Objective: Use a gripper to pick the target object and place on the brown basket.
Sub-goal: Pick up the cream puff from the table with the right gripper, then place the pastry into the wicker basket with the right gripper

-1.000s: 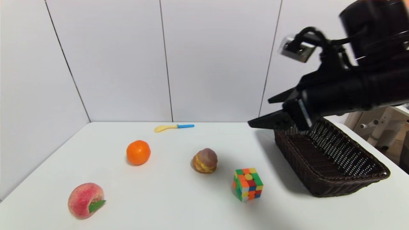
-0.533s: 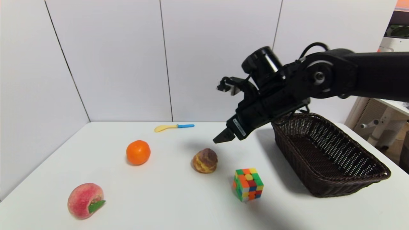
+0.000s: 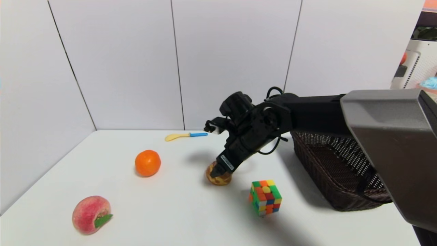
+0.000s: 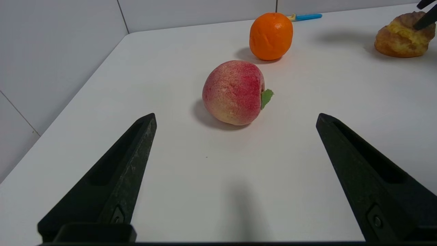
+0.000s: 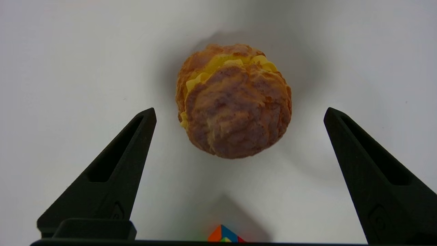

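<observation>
One pastry (image 5: 234, 102) between open hand (image 5: 239, 114) fingers

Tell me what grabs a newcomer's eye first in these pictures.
The right gripper, open, reaches down over the cream puff at mid-table, fingers on either side of it. The big brown basket sits to the right, and a bright colour cube lies just in front of the puff.

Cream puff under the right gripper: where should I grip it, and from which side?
Grip the cream puff across its rounded middle, coming straight down from above. The open right gripper already brackets it with room on both sides, and the puff sits flat on the table, clear of the cube.
</observation>
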Available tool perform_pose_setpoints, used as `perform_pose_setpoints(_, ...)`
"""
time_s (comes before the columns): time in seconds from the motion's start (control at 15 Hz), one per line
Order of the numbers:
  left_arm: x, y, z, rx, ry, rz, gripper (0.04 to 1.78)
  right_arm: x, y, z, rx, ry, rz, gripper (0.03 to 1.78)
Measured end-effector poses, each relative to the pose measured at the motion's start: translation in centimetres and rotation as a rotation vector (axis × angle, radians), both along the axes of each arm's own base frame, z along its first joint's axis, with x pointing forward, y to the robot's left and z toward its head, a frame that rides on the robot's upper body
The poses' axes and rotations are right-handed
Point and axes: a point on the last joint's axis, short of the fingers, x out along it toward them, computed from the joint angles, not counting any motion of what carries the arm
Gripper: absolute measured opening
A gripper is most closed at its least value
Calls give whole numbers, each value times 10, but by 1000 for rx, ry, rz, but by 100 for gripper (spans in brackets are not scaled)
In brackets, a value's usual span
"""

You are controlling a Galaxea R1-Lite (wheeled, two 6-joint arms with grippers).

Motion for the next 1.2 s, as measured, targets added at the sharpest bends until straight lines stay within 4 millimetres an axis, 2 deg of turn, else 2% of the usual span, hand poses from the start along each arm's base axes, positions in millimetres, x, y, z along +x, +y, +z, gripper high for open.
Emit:
perform_pose_setpoints(0.47, 0, 0, 0, 0, 0, 0, 169, 8, 8, -32, -49, 33, -7, 170)
perform_pose_setpoints(0.67, 0, 0, 0, 0, 0, 0, 169, 9, 9, -37, -60, 42, -9, 120)
perform_pose_setpoints(0.8, 0, 0, 0, 0, 0, 0, 169, 9, 9, -37, -60, 44, -10, 99)
perform_pose_setpoints(1.0, 0, 0, 0, 0, 0, 0, 169, 6, 8, -28, -51, 34, -10, 82)
perform_pose_setpoints(1.2, 0, 0, 0, 0, 0, 0, 169, 3, 0, -3, -17, -10, -15, 81)
